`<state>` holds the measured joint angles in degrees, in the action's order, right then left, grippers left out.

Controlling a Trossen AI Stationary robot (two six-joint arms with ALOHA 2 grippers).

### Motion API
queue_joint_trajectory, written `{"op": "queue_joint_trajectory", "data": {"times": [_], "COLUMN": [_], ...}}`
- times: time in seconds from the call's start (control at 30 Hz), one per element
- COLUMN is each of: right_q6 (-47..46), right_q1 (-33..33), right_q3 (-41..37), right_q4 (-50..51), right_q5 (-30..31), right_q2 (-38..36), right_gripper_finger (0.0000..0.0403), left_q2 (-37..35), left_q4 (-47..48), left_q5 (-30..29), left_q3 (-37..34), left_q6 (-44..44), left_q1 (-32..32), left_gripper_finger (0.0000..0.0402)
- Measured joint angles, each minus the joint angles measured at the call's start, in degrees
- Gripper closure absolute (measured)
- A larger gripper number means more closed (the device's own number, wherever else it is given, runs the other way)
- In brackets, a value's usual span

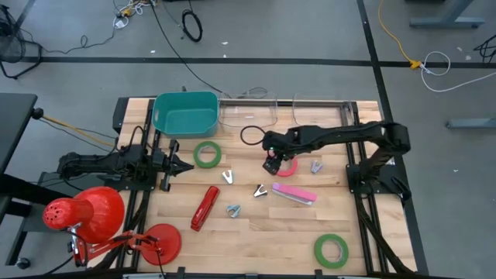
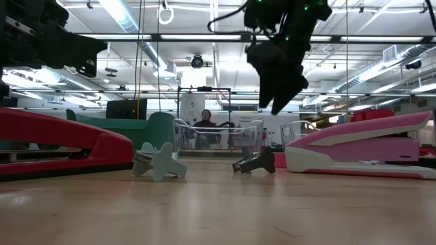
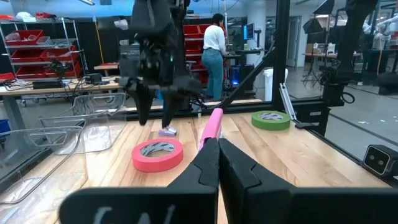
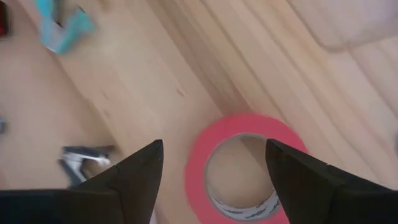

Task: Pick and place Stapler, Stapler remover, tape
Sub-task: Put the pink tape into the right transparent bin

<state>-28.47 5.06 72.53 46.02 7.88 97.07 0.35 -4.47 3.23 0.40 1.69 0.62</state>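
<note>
Open right tool (image 4: 214, 168) above red-pink tape (image 4: 245, 165)

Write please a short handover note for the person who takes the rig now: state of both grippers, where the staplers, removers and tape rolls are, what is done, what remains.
Right gripper: open, hanging over the red-pink tape roll, not gripping yet.
Left gripper: shut, empty, waiting at the table's left side.
Green tape rolls: one near the teal bin, one at the near right corner.
Red stapler and pink stapler lie on the table, four staple removers around them.
Done: nothing visibly placed.
Left: everything.
</note>
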Motion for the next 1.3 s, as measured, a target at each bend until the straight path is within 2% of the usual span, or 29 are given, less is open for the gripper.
{"op": "queue_joint_trajectory", "data": {"times": [0.47,0.67,1.3], "right_q6": [-1.19,-4.55,-6.71], "right_q1": [1.70,1.80,-1.73], "right_q3": [-0.32,-3.89,-8.02], "right_q4": [0.04,-4.12,-8.15], "right_q5": [-2.82,-6.11,-5.88], "right_q2": [7.51,7.68,7.68], "right_gripper_finger": [0.0119,0.0119,0.0119], "left_q2": [-0.01,0.00,0.00], "left_q4": [0.00,-0.01,0.00], "left_q5": [0.00,0.00,0.01], "left_q3": [0.01,0.01,-0.01], "left_q6": [0.00,0.00,0.00], "left_q1": [0.00,-0.01,-0.01], "left_gripper_finger": [0.0399,0.0399,0.0399]}}
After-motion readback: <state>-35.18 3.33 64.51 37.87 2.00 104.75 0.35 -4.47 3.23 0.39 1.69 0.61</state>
